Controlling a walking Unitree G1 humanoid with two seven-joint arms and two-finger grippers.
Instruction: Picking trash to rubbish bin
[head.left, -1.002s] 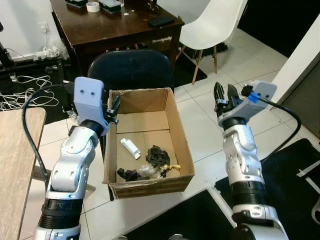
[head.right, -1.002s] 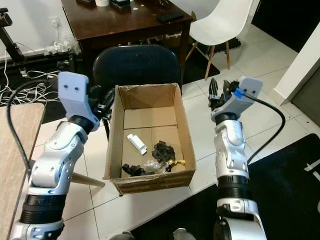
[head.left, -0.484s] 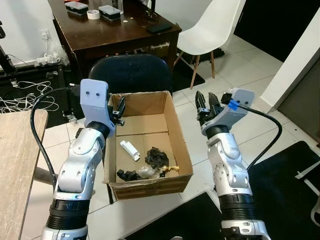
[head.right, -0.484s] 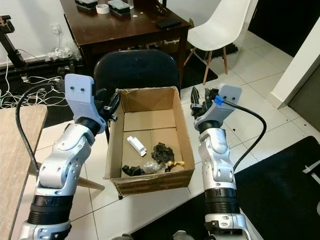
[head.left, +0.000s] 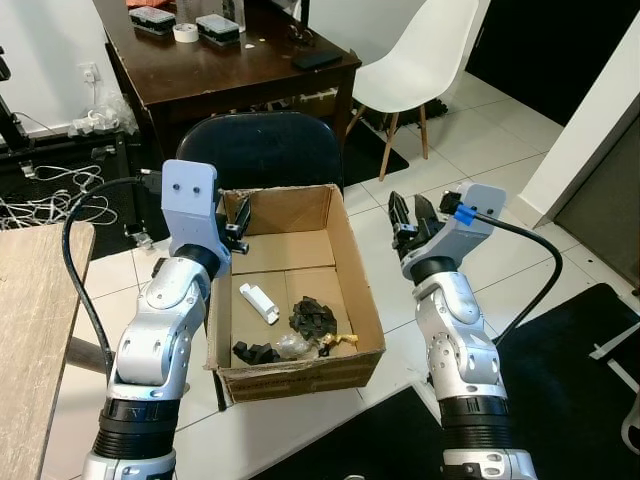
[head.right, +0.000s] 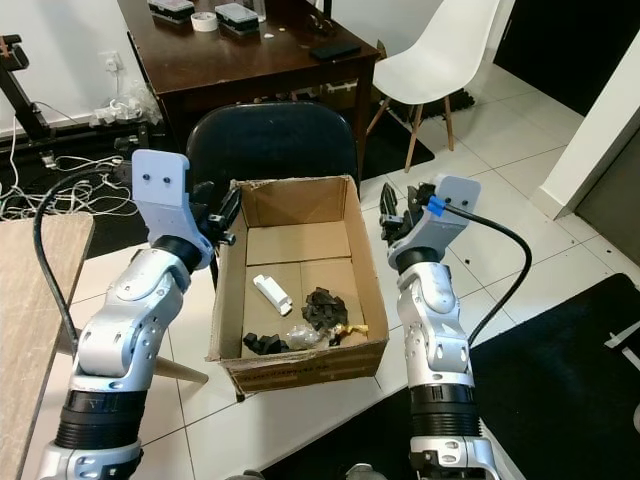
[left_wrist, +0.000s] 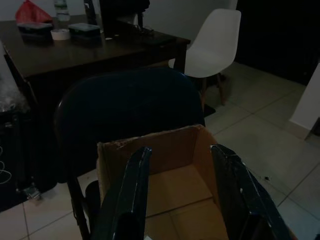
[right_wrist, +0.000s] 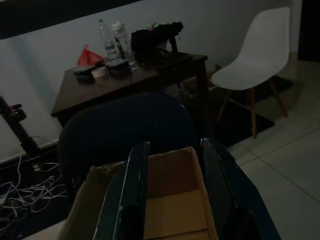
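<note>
Left eye view puts the cardboard box (head.left: 300, 290) on the seat of a dark chair (head.left: 262, 148), flanked by both arms. Left gripper (head.left: 236, 222) hovers at the box's left wall, fingers spread; right gripper (head.left: 410, 215) hangs just off the right wall, fingers spread too, nothing held. Inside lie a white tube (head.left: 258, 300), crumpled black scraps (head.left: 313, 318) and a clear wrapper (head.left: 292, 343). I'd judge it all light: the tube stiff and slick, best pinched across its middle; the scraps soft, easy to bunch.
</note>
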